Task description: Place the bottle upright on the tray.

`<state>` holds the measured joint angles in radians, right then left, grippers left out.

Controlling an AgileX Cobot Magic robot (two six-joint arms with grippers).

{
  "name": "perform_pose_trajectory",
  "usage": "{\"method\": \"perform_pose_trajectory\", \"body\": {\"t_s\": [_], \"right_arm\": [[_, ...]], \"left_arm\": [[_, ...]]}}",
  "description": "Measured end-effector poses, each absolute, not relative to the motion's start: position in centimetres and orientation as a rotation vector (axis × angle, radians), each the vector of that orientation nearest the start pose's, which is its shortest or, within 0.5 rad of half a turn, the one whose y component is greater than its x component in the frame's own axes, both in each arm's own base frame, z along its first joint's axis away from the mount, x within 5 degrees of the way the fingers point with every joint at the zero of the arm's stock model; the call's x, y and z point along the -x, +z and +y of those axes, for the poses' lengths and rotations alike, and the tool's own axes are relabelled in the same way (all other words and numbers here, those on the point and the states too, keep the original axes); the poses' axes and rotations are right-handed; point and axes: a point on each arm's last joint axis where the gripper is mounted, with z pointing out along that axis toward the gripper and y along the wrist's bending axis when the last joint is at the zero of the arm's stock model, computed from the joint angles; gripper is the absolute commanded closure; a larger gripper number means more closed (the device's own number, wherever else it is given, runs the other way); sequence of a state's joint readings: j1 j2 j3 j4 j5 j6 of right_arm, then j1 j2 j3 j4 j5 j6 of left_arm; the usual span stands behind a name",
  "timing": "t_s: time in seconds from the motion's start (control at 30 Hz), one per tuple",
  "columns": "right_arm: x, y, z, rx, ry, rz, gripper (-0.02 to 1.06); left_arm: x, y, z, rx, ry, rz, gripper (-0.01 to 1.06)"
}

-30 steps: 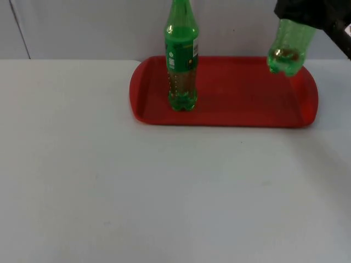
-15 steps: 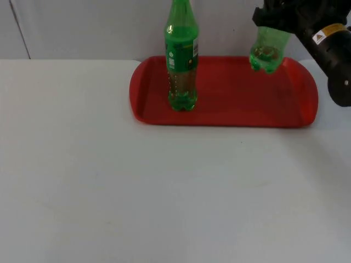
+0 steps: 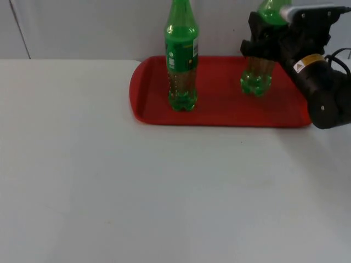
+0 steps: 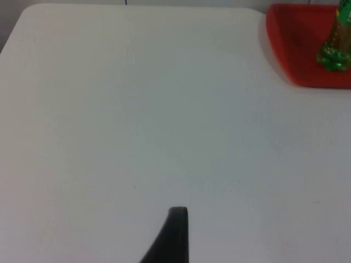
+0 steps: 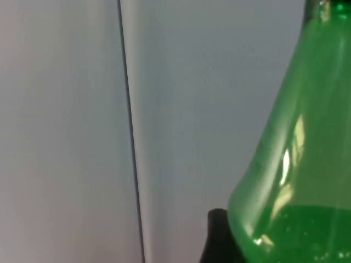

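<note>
A red tray [image 3: 219, 112] lies at the back of the white table. A green bottle with a label [image 3: 181, 57] stands upright on the tray's left part. My right gripper [image 3: 262, 46] is shut on a second green bottle [image 3: 256, 76], which is upright with its base at or just above the tray's right half. In the right wrist view that bottle's green shoulder [image 5: 296, 164] is close in front of the grey wall, beside a black fingertip [image 5: 216, 235]. The left wrist view takes in the tray's corner [image 4: 299, 49] and the base of the labelled bottle [image 4: 334, 49]; a black fingertip [image 4: 173, 235] is over bare table.
The grey partition wall [image 3: 82, 27] rises directly behind the tray. The tray's right end [image 3: 304, 109] lies under my right arm. White table [image 3: 137, 192] stretches in front and to the left.
The right gripper has carried its bottle leftward and down over the tray, turning it from tilted to upright. The labelled bottle has stayed still.
</note>
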<state>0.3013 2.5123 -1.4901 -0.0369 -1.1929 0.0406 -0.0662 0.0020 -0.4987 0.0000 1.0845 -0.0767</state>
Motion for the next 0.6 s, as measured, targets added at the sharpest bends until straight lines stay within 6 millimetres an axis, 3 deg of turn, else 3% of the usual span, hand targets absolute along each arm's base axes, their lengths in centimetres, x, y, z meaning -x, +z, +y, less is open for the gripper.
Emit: {"method": "perform_pose_trajectory", "body": {"t_s": [0.33,0.43,0.5,0.53,0.57,0.6], "right_arm": [[-48.11,8.16,15.28,0.211,0.302,1.313,1.01],[-48.07,8.08,15.38,0.224,0.305,1.314,0.87],[-48.06,8.08,15.42,0.231,0.305,1.312,0.67],[-48.05,8.07,15.45,0.235,0.307,1.312,0.67],[-48.04,8.07,15.47,0.238,0.307,1.312,0.57],[-48.04,8.07,15.48,0.238,0.308,1.311,0.40]], "left_arm": [[0.54,27.50,0.04,0.011,-0.088,2.073,0.20],[0.54,27.50,0.04,0.011,-0.088,2.073,0.20],[0.54,27.50,0.04,0.011,-0.088,2.073,0.20],[0.54,27.50,0.04,0.011,-0.088,2.073,0.20],[0.54,27.50,0.04,0.011,-0.088,2.073,0.20],[0.54,27.50,0.04,0.011,-0.088,2.073,0.20]]}}
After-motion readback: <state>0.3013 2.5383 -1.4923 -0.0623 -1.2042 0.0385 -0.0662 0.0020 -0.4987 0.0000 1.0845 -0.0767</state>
